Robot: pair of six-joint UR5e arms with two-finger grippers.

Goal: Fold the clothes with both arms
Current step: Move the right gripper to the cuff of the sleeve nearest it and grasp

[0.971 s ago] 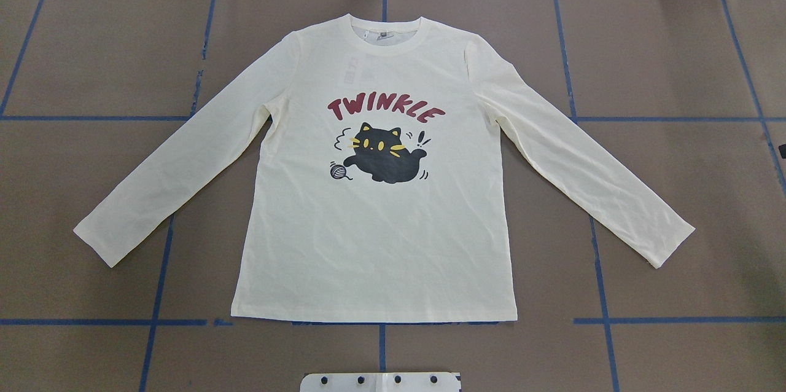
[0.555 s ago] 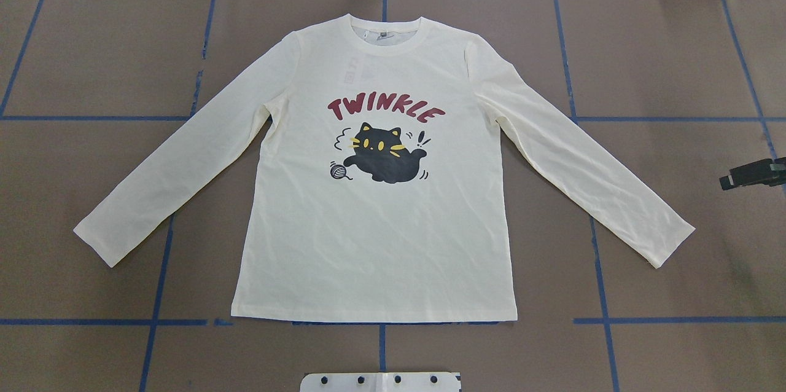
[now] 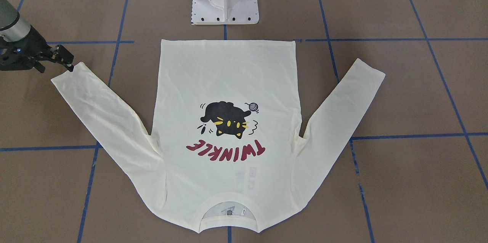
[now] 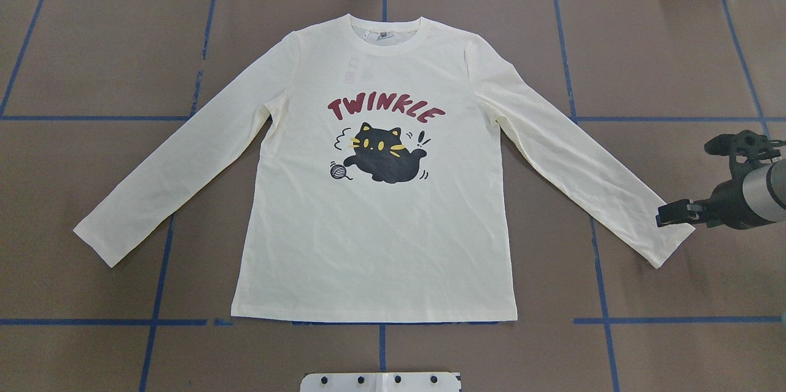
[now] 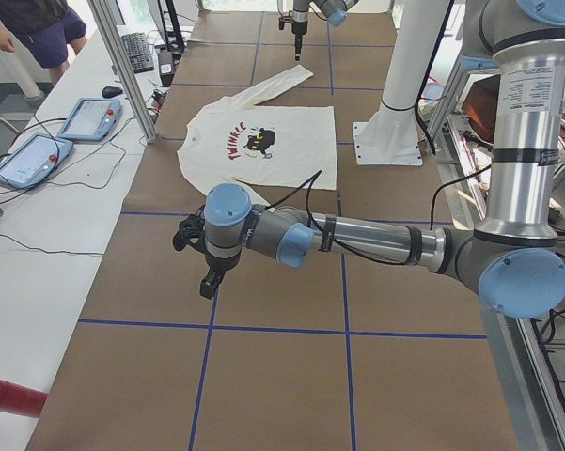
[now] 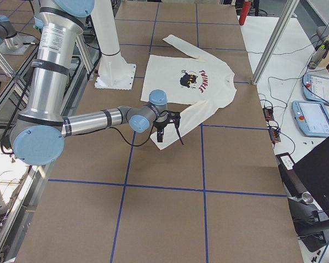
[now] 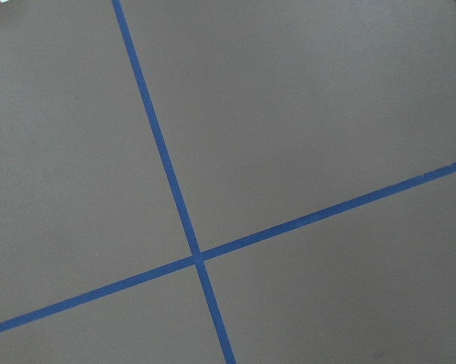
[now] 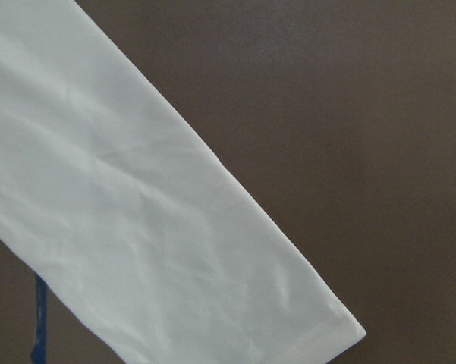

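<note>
The clothes are one cream long-sleeved T-shirt [image 4: 374,244] lying flat with the print up, sleeves spread; it shows too in the front view [image 3: 228,75]. My right gripper [image 4: 672,215] hangs open just above the table at the cuff [image 4: 666,244] of the shirt's own left sleeve, also seen from the front [image 3: 65,60] and from the right end [image 6: 168,137]. The right wrist view shows only that cuff [image 8: 319,326] on the table. My left gripper [image 5: 205,268] hovers over bare table far from the shirt, and I cannot tell whether it is open or shut.
The white pedestal base [image 3: 225,3] stands in front of the shirt's hem. Blue tape lines [image 7: 197,258] cross the brown table. A side table with two tablets [image 5: 28,160] runs along the far edge, and a person [image 5: 28,28] stands beyond it.
My right gripper came in from the right edge and moved left and down the overhead view to the sleeve cuff. The shirt has not moved.
</note>
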